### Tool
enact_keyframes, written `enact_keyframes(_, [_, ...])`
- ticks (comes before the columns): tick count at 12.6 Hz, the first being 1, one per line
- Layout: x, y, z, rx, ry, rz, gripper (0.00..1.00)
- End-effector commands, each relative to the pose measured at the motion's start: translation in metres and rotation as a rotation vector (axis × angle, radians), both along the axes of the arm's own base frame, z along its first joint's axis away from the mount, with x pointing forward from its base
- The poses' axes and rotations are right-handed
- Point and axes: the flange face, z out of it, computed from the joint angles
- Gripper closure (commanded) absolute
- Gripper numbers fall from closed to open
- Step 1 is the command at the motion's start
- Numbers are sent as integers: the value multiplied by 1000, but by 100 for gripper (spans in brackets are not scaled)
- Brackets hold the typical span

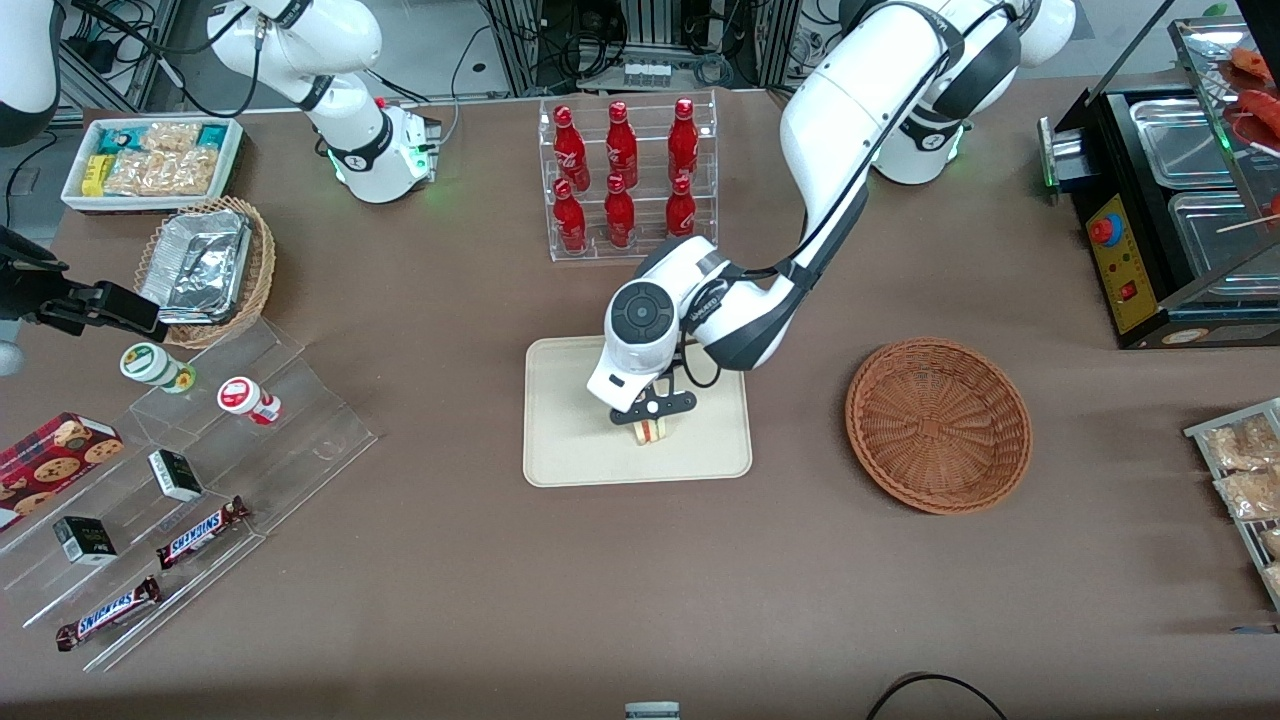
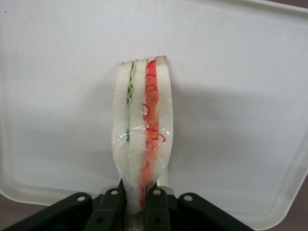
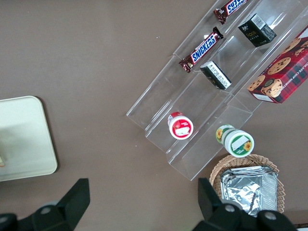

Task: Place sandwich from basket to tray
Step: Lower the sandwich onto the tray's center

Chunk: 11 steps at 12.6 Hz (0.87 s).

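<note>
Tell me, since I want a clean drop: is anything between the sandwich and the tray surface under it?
Nothing visible. The tool is shut on the sandwich directly over bare tray; the basket sits toward the working arm's end.

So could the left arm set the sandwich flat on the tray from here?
Probably yes: the gripper holds the sandwich just above bare tray, nothing beneath it.
</note>
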Motion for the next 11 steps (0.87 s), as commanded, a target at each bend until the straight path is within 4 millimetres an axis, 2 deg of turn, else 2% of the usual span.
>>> enact_keyframes(1, [2, -8, 3, -3, -20, 19, 1])
enact_keyframes(5, [4, -8, 32, -13, -38, 24, 0])
enact_keyframes(7, [6, -3, 56, -13, -42, 19, 0])
enact_keyframes(11, [8, 7, 122, -29, -87, 14, 0])
